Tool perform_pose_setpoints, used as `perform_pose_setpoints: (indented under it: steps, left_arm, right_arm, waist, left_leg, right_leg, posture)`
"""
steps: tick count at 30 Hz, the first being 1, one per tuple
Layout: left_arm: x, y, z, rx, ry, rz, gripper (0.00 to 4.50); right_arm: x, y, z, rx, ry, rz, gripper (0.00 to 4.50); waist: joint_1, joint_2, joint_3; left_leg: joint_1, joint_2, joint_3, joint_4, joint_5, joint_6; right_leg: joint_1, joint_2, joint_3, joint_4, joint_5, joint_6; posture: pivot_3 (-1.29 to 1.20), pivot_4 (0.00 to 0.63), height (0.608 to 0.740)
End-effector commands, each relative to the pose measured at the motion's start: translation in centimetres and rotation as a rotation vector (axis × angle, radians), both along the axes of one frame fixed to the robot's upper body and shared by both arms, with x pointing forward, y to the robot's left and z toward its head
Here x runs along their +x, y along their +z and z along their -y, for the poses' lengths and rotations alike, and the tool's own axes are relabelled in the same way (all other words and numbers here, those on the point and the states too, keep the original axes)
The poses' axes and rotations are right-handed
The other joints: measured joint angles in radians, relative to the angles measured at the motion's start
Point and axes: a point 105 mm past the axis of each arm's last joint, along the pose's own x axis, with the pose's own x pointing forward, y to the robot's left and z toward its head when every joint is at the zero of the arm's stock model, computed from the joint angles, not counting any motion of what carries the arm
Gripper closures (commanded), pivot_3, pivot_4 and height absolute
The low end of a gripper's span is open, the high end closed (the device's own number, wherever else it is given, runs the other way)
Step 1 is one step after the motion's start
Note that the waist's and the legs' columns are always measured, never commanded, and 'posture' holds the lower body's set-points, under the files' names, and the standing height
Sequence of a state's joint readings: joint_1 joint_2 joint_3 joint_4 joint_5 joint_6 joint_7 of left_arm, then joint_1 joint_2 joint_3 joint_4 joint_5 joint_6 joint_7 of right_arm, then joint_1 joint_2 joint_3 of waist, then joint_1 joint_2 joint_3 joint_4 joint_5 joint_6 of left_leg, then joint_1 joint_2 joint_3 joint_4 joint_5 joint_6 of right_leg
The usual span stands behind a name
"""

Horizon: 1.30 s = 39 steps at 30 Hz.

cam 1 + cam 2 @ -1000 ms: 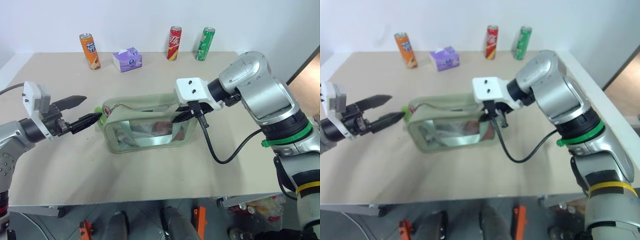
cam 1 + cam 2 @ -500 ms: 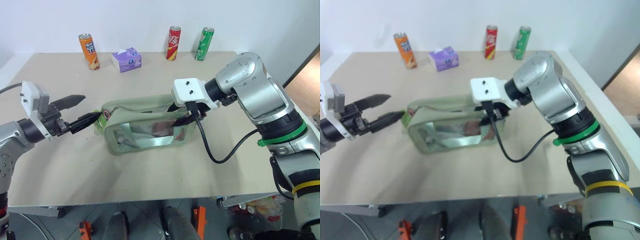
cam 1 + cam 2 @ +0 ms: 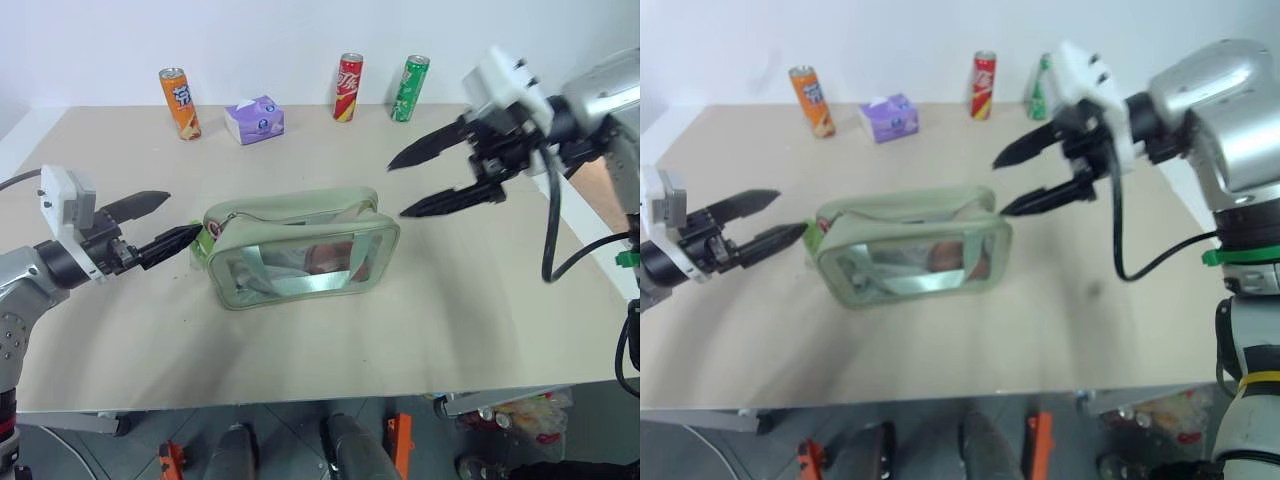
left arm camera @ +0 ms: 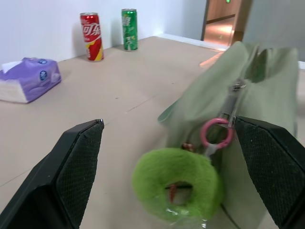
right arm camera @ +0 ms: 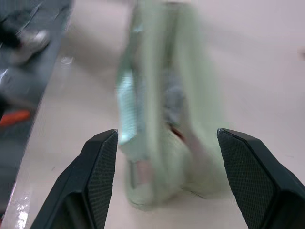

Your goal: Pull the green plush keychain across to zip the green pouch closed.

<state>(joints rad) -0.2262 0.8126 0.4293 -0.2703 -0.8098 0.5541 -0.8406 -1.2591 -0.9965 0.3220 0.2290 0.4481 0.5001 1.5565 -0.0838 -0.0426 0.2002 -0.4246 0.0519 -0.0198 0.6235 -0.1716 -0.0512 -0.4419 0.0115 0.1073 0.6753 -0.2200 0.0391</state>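
Left eye view first: we see the green pouch [image 3: 300, 248] lying on the counter [image 3: 330, 350] near its middle, its long axis running left to right across our view, the clear window facing us and the zipper edge on top. The green plush keychain [image 4: 176, 190] hangs at the pouch's left end, on a pink ring off the zipper pull, its ring hole facing the left wrist camera.

Our left gripper [image 3: 178, 220] sits level at that left end, pointing toward the pouch, jaws spread wide. In the left wrist view the plush hangs between the two fingers [image 4: 71, 167], not pinched; whether a tip touches it we cannot tell.

Our right gripper [image 3: 420, 182] is in the air beyond the pouch's right end, pointing left and downward, jaws wide apart and holding nothing.

Against a second ago: the right gripper was then down at the pouch's top right corner, closed; it has since let go, lifted up and to the right, and opened. The left gripper has kept its place and its spread. The pouch and plush lie where they did.

At the far edge stand an orange can [image 3: 179, 102], a purple tissue pack [image 3: 254, 119], a red can [image 3: 348, 87] and a green can [image 3: 410, 88].
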Motion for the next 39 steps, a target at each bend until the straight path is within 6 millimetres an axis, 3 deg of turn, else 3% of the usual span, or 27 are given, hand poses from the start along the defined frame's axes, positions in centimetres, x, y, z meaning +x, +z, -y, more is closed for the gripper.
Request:
perform_pose_setpoints:
  steps: [1,7,25,26,34,39]
  left_arm:
    - [-0.7,1.4,-0.4,0.001,0.014,0.052,0.0]
    - [-0.9,1.4,-0.5,0.002,0.02,0.048,0.0]
    - [-0.9,1.2,-0.5,0.004,0.029,0.044,0.0]
    - [-0.9,1.2,-0.5,0.004,0.029,0.045,0.0]
    - [-0.9,1.4,-0.6,0.002,0.037,0.053,0.0]
    - [-1.2,1.5,-0.9,-0.002,0.05,0.055,0.0]
  right_arm:
    - [0.5,-0.5,2.2,0.019,-0.065,-0.003,1.07]
    - [1.0,-3.8,2.7,0.025,-0.112,-0.063,1.07]
    - [0.0,-6.0,0.4,0.076,-0.086,-0.145,1.07]
    - [0.0,-6.0,0.4,0.08,-0.088,-0.147,1.6]
    - [0.0,-6.0,0.1,0.09,-0.084,-0.15,4.3]
    - [-0.1,-5.7,0.0,0.094,-0.072,-0.146,4.41]
  waist:
    - [0.0,0.0,0.0]
    - [0.0,0.001,0.001]
    - [0.002,0.001,0.001]
    - [0.003,0.001,0.001]
    - [0.002,0.001,0.001]
    - [0.002,0.001,0.001]
  left_leg:
    - [0.0,0.0,0.0,0.0,0.0,0.0]
    - [0.0,0.0,0.001,0.0,0.0,0.0]
    - [0.0,0.0,0.0,0.0,0.0,0.0]
    - [0.0,0.0,0.0,0.0,0.0,0.0]
    - [0.0,0.0,0.0,0.0,0.0,0.0]
    - [0.0,0.0,0.0,0.0,0.0,0.0]
  right_leg:
    - [0.0,0.0,0.0,0.0,0.0,0.0]
    - [0.0,0.0,0.001,0.0,0.0,0.001]
    - [0.0,0.001,0.001,0.0,0.0,0.001]
    - [0.0,0.0,0.002,0.0,0.0,0.001]
    - [0.0,0.001,0.002,0.0,0.0,0.001]
    - [0.0,0.0,0.002,0.0,0.0,0.001]
  posture:
    - [0.0,0.15,0.74]
    - [0.0,0.15,0.74]
    - [0.0,0.15,0.74]
    - [0.0,0.15,0.74]
    - [0.0,0.15,0.74]
    - [0.0,0.15,0.74]
